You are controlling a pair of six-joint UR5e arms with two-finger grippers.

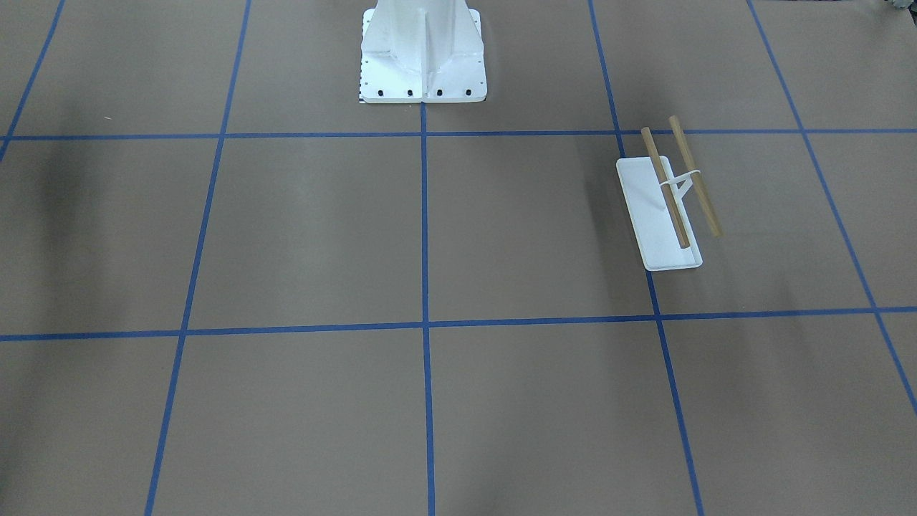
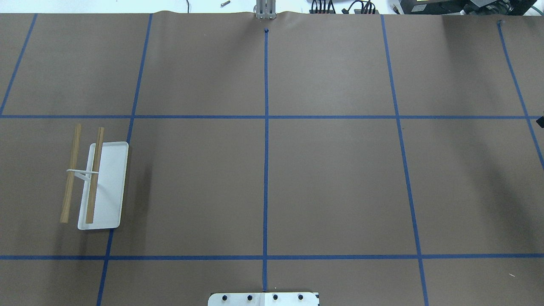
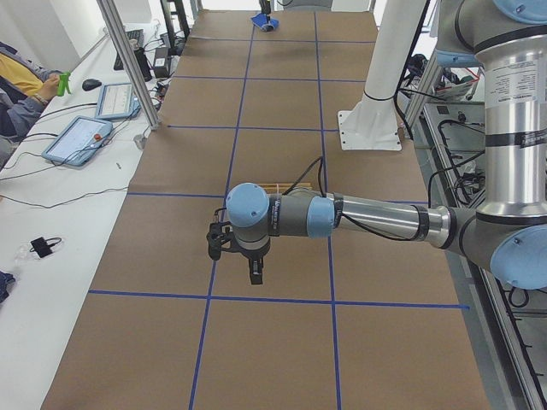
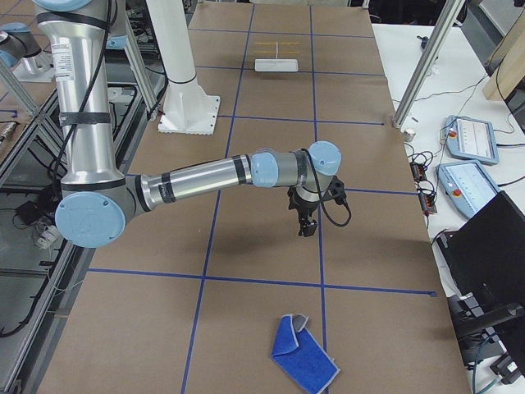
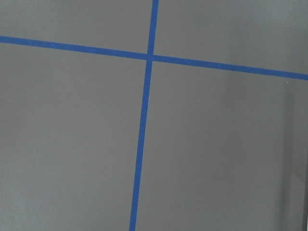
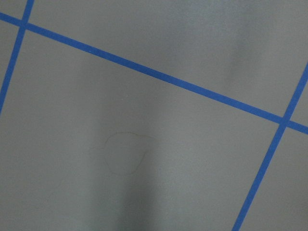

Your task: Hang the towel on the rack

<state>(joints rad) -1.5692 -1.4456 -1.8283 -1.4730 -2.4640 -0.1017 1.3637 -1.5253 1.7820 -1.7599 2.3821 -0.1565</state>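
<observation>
The rack (image 1: 647,215) stands on the table on my left side, a white tray with two wooden dowel bars (image 1: 693,175) on wire supports. It also shows in the overhead view (image 2: 111,182) and far off in the exterior right view (image 4: 275,64). The towel (image 4: 304,355) lies crumpled at the table's right end, blue with a grey corner turned up; it shows far off in the exterior left view (image 3: 263,22). My left gripper (image 3: 255,273) hangs above the table near the rack. My right gripper (image 4: 305,226) hangs above the table short of the towel. Both are open.
The white bolted pedestal (image 1: 423,50) stands at the table's robot side. Blue tape lines grid the brown table (image 2: 331,182). Tablets (image 3: 79,138) and cables lie on the side bench, with a metal post (image 3: 128,64) at its edge.
</observation>
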